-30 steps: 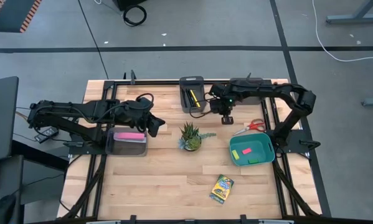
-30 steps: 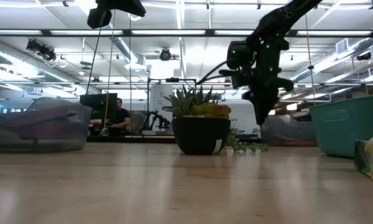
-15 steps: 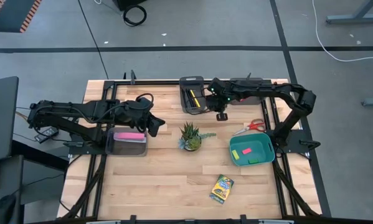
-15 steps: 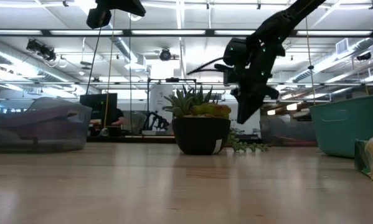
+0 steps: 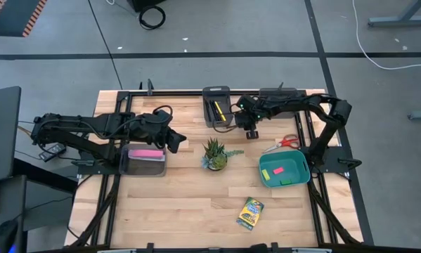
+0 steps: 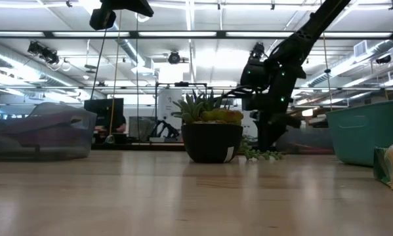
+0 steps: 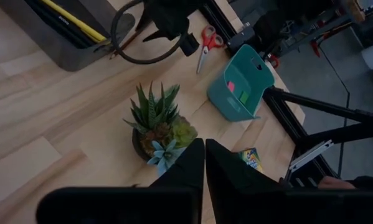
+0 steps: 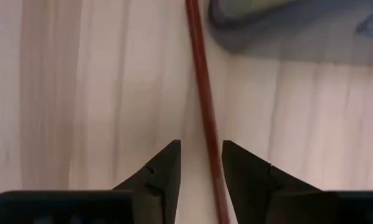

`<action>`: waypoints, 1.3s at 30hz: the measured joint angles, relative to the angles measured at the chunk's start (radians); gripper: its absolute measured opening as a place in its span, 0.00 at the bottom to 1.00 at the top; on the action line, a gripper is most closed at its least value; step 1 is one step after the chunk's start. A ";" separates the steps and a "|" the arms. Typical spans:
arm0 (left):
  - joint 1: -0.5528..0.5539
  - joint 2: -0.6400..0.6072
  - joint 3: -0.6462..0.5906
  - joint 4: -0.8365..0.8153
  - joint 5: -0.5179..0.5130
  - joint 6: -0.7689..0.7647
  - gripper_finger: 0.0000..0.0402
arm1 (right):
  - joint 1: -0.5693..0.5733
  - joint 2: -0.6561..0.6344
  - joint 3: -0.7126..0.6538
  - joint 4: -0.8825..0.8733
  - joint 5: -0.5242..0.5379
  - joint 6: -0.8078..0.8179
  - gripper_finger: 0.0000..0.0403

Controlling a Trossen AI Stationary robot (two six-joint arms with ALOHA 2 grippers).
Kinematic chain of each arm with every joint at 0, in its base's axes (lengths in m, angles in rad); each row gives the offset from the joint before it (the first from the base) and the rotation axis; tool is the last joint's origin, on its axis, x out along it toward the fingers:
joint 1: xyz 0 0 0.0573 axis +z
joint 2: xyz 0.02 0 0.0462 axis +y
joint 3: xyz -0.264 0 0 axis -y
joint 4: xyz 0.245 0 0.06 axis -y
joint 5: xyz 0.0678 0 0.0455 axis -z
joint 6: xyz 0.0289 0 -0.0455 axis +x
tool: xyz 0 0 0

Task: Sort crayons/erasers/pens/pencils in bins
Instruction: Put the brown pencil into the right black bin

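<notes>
One box of crayons [image 5: 250, 213] lies loose on the table [image 5: 182, 204] near the front edge, so it is not sorted yet. Farther back, toward the right edge, the teal bin [image 5: 295, 173] holds little erasers [image 5: 277, 170]. On the left side, a grey bin [image 5: 144, 166] holds a long pink bar. The left gripper [image 5: 175, 143] hangs just beside that bin, fingers pressed together and holding nothing. Scissors [image 5: 288, 142] lie loose behind the teal bin. At the back edge, the dark bin [image 5: 216, 93] holds the pens [image 5: 218, 110]. Beside it the right gripper [image 8: 200, 163] is low over the table with its fingers apart, and a red pencil [image 8: 202, 81] lies flat between them. That pencil is not in a bin yet.
</notes>
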 joint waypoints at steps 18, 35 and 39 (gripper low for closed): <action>0.000 0.000 0.000 0.002 0.000 -0.041 0.06 | -0.046 0.063 0.015 0.026 -0.126 0.005 0.31; 0.013 0.000 0.000 0.001 -0.001 0.020 0.06 | 0.047 0.031 0.014 -0.290 -0.106 -0.008 0.21; 0.013 0.000 0.000 0.001 -0.001 0.020 0.04 | 0.046 0.031 0.013 -0.324 -0.099 0.057 0.08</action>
